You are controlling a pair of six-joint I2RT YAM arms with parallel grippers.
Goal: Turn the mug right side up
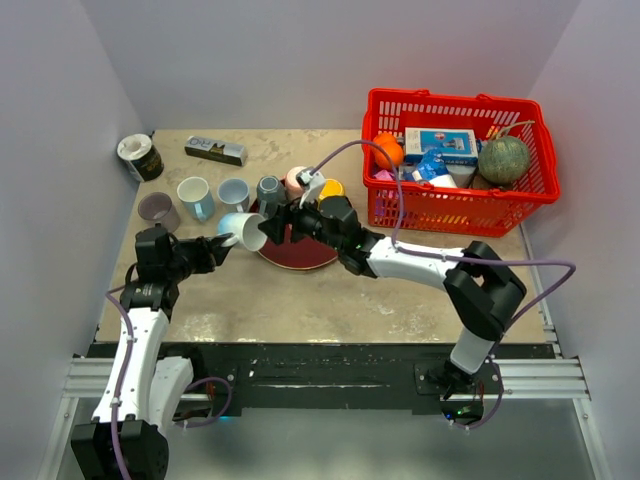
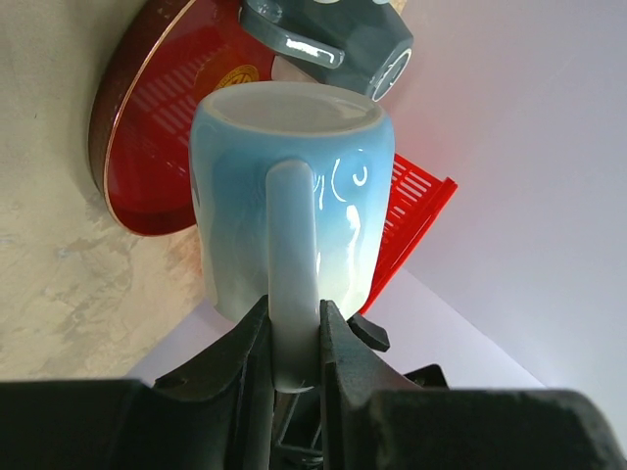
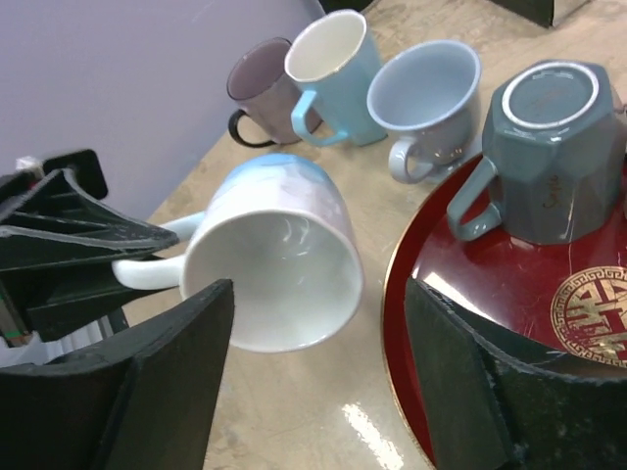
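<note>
Top view, blue mug [image 1: 243, 230] tipped sideways left of centre, beside red plate [image 1: 300, 252], left wrist view, left gripper [image 2: 294, 328] jaws pinching its handle, right wrist view, right gripper [image 3: 318, 318] jaws spread wide, facing the mug's mouth at lower left.

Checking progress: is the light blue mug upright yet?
No, mug tipped sideways: mouth faces right pincer, left pincer grips handle.

Your mug [image 2: 294, 196] is glazed ceramic, glossy, with bright glints on its pale blue wall. At its 3 o'clock the red tray [image 3: 431, 259] looks lacquered and mirror-smooth, and the grey mug [image 3: 549, 147] on it shines likewise. The bench [image 1: 300, 290] looks matt and mottled, like stone. The basket [image 1: 450, 205] is red plastic lattice. The right fingers [image 3: 176, 372] look like matt black plastic.
</note>
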